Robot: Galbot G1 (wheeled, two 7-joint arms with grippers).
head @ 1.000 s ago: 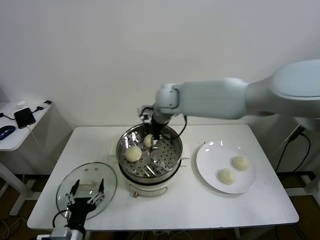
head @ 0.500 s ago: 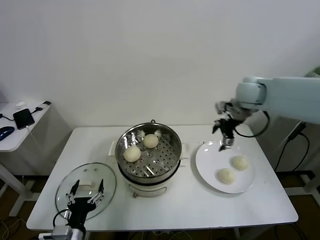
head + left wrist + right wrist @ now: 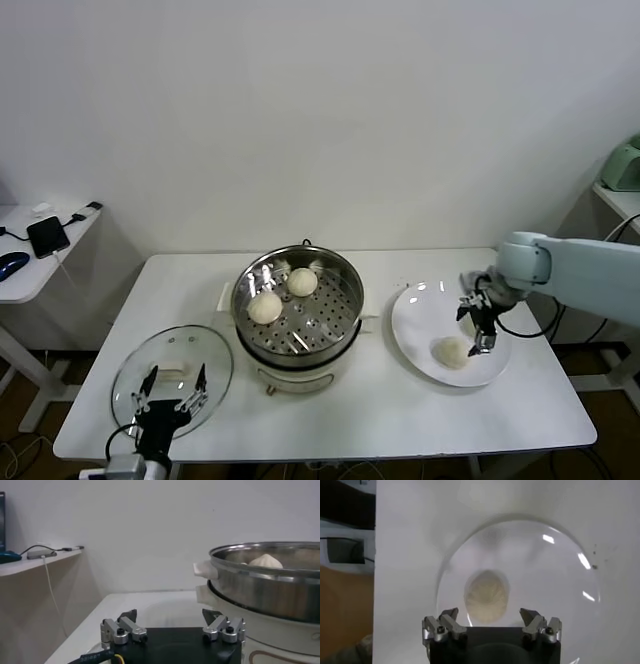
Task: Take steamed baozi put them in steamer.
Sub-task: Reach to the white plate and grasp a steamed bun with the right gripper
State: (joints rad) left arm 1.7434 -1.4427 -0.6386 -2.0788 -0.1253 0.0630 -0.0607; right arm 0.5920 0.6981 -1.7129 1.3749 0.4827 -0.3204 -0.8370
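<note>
The steamer (image 3: 298, 318) stands mid-table with two baozi on its perforated tray, one (image 3: 265, 307) toward the front and one (image 3: 302, 281) farther back. On the white plate (image 3: 420, 318) at the right lie two more baozi (image 3: 451, 351). My right gripper (image 3: 480, 326) hangs open just over the plate, close beside those buns. In the right wrist view a baozi (image 3: 486, 597) lies on the plate (image 3: 560, 575) just ahead of the open right gripper (image 3: 489, 614), untouched. My left gripper (image 3: 170, 393) is parked open at the table's front left, also seen as the left gripper (image 3: 172, 617) facing the wall.
A round glass lid (image 3: 172, 366) lies flat at the front left, under the left gripper. A small side table (image 3: 30, 265) with a phone (image 3: 48, 235) and cables stands to the left. The wall runs close behind the table.
My right arm has swung from over the steamer to the plate and come down low over it. The second baozi stays in the steamer. The left arm is unmoved.
</note>
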